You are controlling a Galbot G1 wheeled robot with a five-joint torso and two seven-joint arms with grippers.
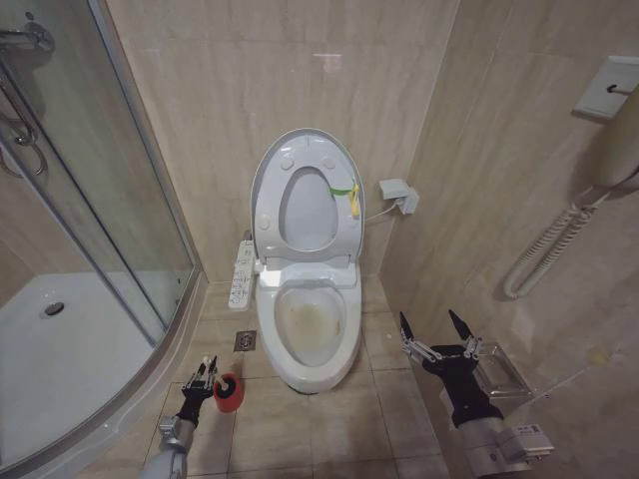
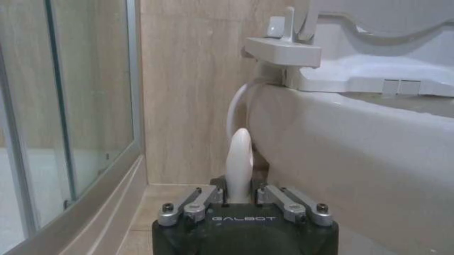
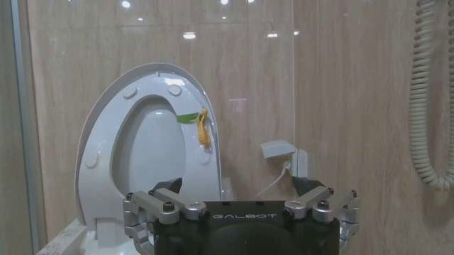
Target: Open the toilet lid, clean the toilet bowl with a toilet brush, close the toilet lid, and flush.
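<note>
Brush [image 2: 241, 159], slim and white-handled, stood clenched in my left gripper [image 1: 203, 377] beside the white ceramic toilet bowl [image 1: 310, 334]; right gripper [image 1: 436, 329] hung released nearby. I read "GALBOT" on both.

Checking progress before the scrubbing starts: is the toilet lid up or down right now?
Up. The toilet lid stands raised against the wall, its underside bumpers showing, and the toilet bowl is uncovered.

Beige tiled walls [image 1: 250, 80] and floor [image 1: 300, 429]; glass shower enclosure [image 1: 90, 200] at left.
</note>
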